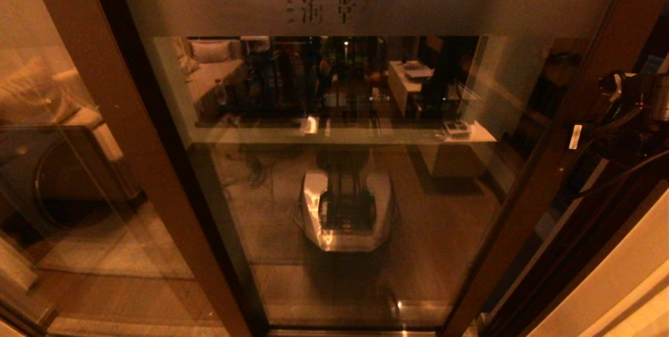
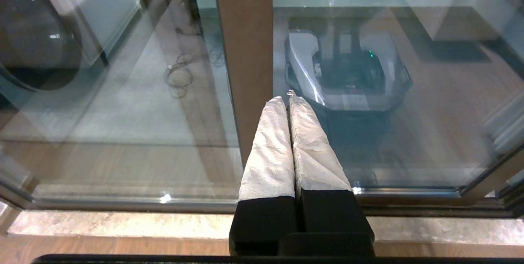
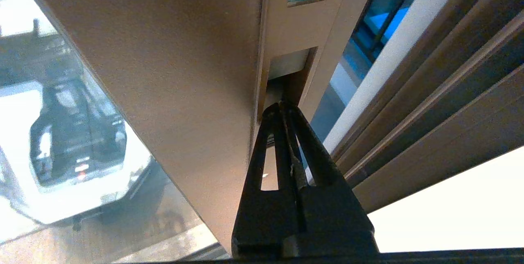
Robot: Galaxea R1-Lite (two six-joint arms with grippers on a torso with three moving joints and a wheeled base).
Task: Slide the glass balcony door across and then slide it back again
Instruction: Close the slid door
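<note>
Far left: fixed glass panel behind its wide brown post; left gripper parked low before that post, padded fingers pressed together, holding nothing.

Centre: glass balcony door filling the head view, frosted band with etched characters across its top, robot's own reflection in the pane.

Right: door's dark stile with a narrow handle slot; right gripper at the slot, black fingers closed tip to tip, tips in or just at the recess, clamping nothing.

Judging by this: likely early or mid-slide; cannot tell which pass.
</note>
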